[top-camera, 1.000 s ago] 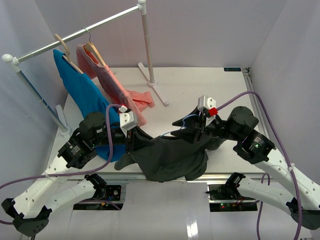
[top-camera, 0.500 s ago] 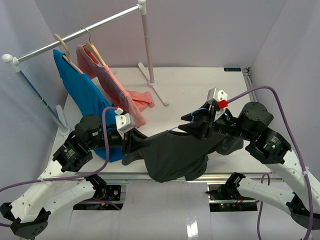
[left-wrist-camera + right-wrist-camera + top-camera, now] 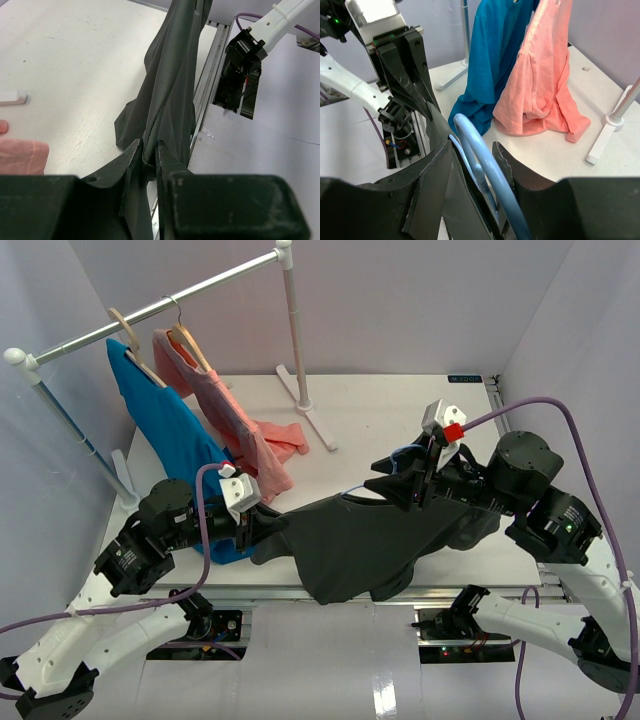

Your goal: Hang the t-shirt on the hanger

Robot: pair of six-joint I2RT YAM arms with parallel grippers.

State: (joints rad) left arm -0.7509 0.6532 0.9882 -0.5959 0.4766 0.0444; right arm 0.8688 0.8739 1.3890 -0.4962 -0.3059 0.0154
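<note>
So this looks like the bit just after threading, with the shirt already on the hanger. The left claw (image 3: 263,524) is clamped shut on a bunched fold of the t-shirt (image 3: 360,545); the left wrist view shows the cloth pinched right between its fingers (image 3: 134,155). From there the fabric runs away in a taut band and spills past the near edge of the table (image 3: 65,65).

The right claw (image 3: 397,486) is closed around the hanger (image 3: 472,135). The light-blue wire runs up between its two fingers, with dark cloth pressed against it on the left-finger side. So the shirt hangs stretched between the two claws, and the hanger sits at the right claw's end of it. I can tell that part of the wire is actually inside the shirt, though cloth hides most of it from above.

My guess at the next move is that the right claw carries the hanger and shirt up and away to the right while the left one holds tension. The blue garment (image 3: 490,60) and pink garment (image 3: 540,85) hang on the rail (image 3: 160,308) well beyond the left claw, out of the way.
</note>
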